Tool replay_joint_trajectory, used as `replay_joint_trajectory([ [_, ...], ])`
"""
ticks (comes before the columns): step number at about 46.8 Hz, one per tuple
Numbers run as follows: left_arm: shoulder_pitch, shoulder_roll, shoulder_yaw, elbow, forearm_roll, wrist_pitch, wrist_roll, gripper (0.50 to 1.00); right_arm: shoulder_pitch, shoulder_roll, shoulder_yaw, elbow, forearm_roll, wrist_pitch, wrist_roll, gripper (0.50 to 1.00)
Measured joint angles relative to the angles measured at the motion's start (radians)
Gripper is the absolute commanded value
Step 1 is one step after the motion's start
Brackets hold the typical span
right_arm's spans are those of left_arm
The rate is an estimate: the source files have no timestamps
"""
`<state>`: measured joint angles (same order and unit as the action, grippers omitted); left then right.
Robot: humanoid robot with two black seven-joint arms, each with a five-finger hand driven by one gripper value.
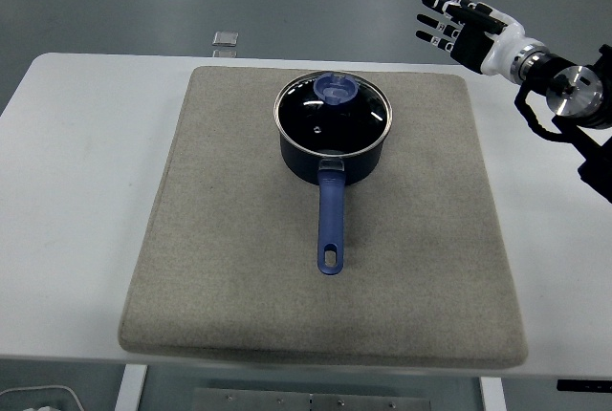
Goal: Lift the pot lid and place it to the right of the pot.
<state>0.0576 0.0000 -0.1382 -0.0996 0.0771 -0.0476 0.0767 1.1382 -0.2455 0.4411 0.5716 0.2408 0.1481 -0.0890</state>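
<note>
A dark blue pot stands on the grey mat, its blue handle pointing toward the near edge. A glass lid with a steel rim rests on the pot, topped by a blue knob. My right hand hovers high at the upper right, well away from the pot, its fingers spread and holding nothing. The left arm is out of sight.
The mat covers most of the white table. A small clear square object lies at the table's far edge. Bare mat stretches to the right of the pot.
</note>
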Motion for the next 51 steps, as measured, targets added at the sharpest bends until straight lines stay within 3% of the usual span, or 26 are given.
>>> replay_joint_trajectory([
  [32, -0.009, 0.000, -0.005, 0.003, -0.001, 0.000, 0.000, 1.000, 0.017, -0.003, -0.006, 0.002, -0.019, -0.017, 0.003, 0.924],
  [51, -0.009, 0.000, -0.005, 0.003, -0.001, 0.000, 0.000, 1.000, 0.044, 0.000, -0.011, 0.005, -0.043, 0.007, 0.015, 0.924],
])
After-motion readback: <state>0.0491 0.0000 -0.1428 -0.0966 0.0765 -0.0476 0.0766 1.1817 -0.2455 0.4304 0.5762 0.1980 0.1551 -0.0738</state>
